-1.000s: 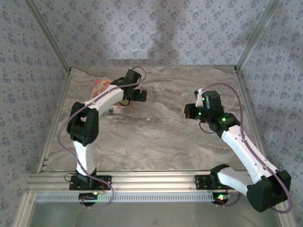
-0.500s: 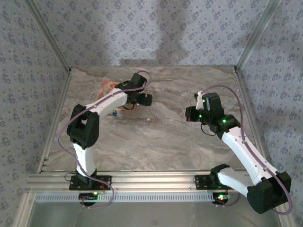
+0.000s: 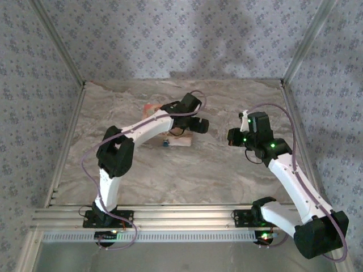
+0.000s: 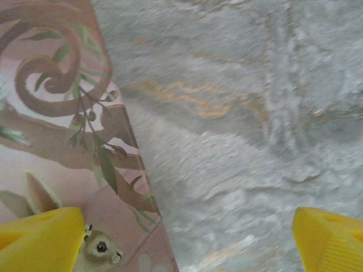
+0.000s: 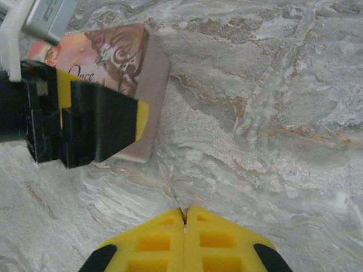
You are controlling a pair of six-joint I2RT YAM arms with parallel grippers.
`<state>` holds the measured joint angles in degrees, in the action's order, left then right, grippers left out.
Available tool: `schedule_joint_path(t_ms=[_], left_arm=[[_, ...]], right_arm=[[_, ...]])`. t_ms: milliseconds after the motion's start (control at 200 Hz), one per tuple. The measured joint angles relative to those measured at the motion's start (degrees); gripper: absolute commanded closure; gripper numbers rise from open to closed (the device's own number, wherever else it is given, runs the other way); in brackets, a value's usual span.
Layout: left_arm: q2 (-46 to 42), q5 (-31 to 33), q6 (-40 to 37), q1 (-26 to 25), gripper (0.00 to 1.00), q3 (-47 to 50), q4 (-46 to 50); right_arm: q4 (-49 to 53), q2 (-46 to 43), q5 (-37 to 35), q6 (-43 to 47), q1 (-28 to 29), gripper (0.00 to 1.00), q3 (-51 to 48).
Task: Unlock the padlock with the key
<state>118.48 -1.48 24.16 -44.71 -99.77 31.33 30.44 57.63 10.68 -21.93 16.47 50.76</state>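
Left gripper (image 4: 184, 243) is spread wide and pinching nothing, with one yellow finger (image 4: 39, 241) over the pink book (image 4: 68, 130) (rabbit and swirly vines on the cover) and the other over the bare marble table (image 4: 255, 141). Right gripper (image 5: 183, 214) is pressed fully together above the marble near the book's corner, facing the left one. Both arms reach toward mid-table. Honestly can't tell where the padlock or key is
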Motion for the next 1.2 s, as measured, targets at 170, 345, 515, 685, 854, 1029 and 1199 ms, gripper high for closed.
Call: schedule_joint_path(t_ms=[170, 345, 515, 685, 854, 1029, 1199], left_arm=[[4.5, -2.8, -0.1, -1.3, 0.06, -6.6, 0.2], [5.0, -4.2, -0.1, -1.4, 0.07, -7.2, 0.1], [4.2, -4.7, -0.3, -1.4, 0.1, -5.5, -1.1], [1.8, -6.6, -0.3, -1.6, 0.1, -1.2, -3.6], [-0.4, -7.5, -0.3, -2.5, 0.1, 1.8, -4.2], [-1.5, -8.2, -0.7, -2.6, 0.07, 2.3, -3.3], [-8.3, -7.6, -1.2, -1.5, 0.05, 7.2, -3.0]], right_arm=[[1.0, 0.0, 0.0, 0.2, -0.4, 1.0, -0.1], [1.1, 0.0, 0.0, 0.4, -0.7, 1.0, -0.2], [1.1, 0.2, 0.0, 0.5, -1.0, 1.0, -0.2], [1.2, 0.6, 0.0, 0.7, -1.3, 1.0, -0.2], [1.0, 0.8, 0.5, 1.0, -2.2, 1.0, -0.2], [-1.9, 2.4, 2.7, 1.3, -2.3, 1.0, -0.7], [-5.9, 6.3, 6.3, 1.3, -2.3, 1.0, -1.2]])
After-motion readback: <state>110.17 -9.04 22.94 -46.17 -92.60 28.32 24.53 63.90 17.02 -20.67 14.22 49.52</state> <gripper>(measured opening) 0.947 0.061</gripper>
